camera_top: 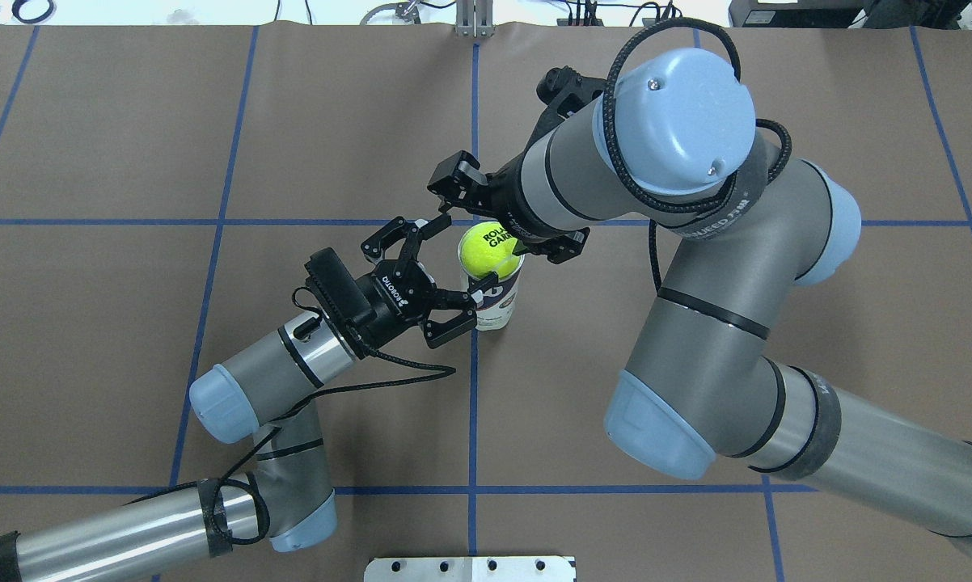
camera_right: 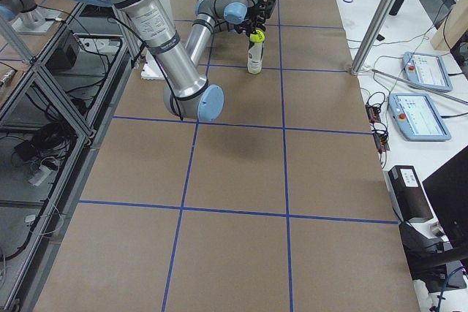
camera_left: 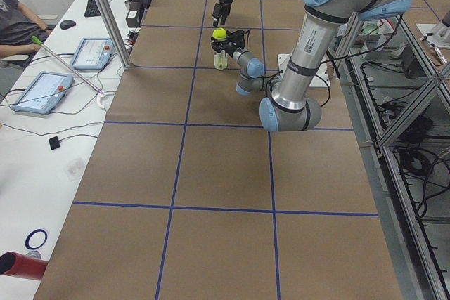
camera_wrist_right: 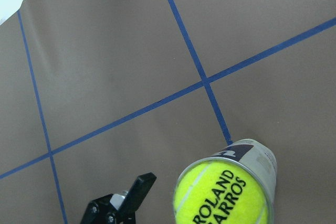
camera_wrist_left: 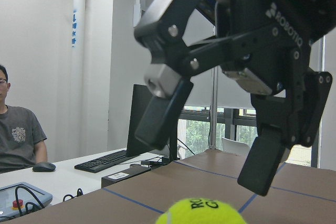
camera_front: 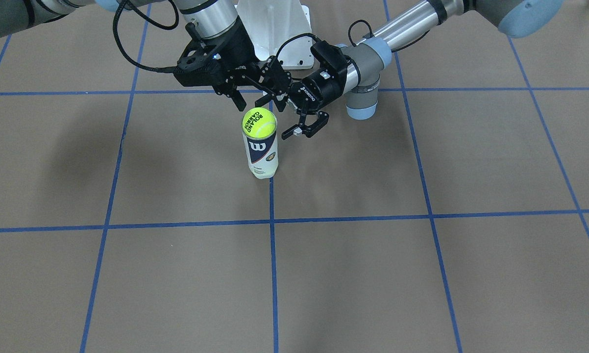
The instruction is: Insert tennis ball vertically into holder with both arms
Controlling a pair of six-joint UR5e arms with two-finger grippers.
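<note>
The holder (camera_front: 261,157) stands upright on the brown table, a clear can with a navy "W" label. A yellow-green tennis ball (camera_front: 258,122) sits in its mouth, its top above the rim (camera_top: 490,246). My right gripper (camera_top: 509,212) hangs just above the ball, open and holding nothing; the left wrist view shows its fingers (camera_wrist_left: 163,114) spread over the ball (camera_wrist_left: 207,211). My left gripper (camera_top: 452,263) lies level beside the holder (camera_top: 498,307), open, one fingertip (camera_top: 474,301) close to the label. I cannot tell whether it touches. The right wrist view looks down on ball (camera_wrist_right: 223,195) and holder (camera_wrist_right: 254,156).
Blue tape lines (camera_front: 273,220) grid the table. The white pedestal base (camera_front: 275,29) stands behind the grippers. A desk with tablets (camera_left: 42,89), a seated person (camera_left: 17,22) and a metal post (camera_left: 105,12) line the far side. The right arm's large elbow (camera_top: 680,121) overhangs the holder's right.
</note>
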